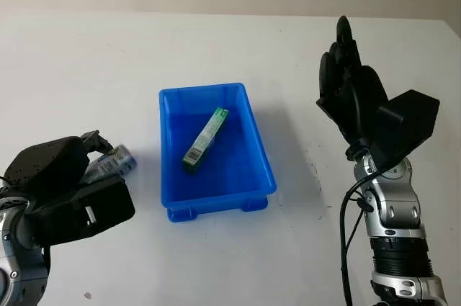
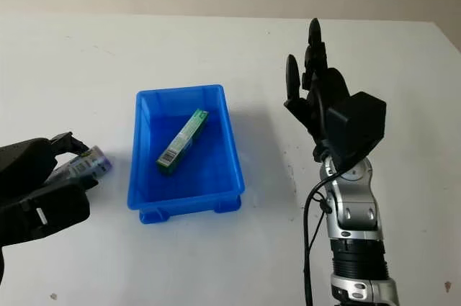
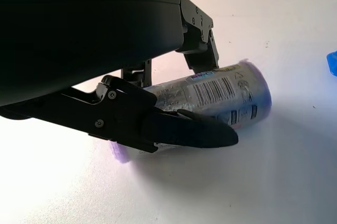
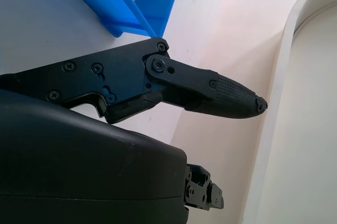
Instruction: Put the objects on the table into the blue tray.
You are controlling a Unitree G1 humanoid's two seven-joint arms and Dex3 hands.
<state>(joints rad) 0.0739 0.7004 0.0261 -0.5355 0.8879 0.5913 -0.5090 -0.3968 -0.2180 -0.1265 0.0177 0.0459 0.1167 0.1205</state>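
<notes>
**Inspector:** Left hand (image 1: 68,176)?

**Assistant:** Lower left of the frame, fingers closed around a purple-capped can (image 3: 221,97) lying on the white table (image 1: 94,61), just left of the blue tray (image 1: 253,144).

**Inspector:** Tray contents?

**Assistant:** One green box (image 1: 206,138), lying diagonally at centre frame.

**Inspector:** Right hand (image 1: 346,86)?

**Assistant:** Raised at right of frame, open, holding nothing.
</notes>
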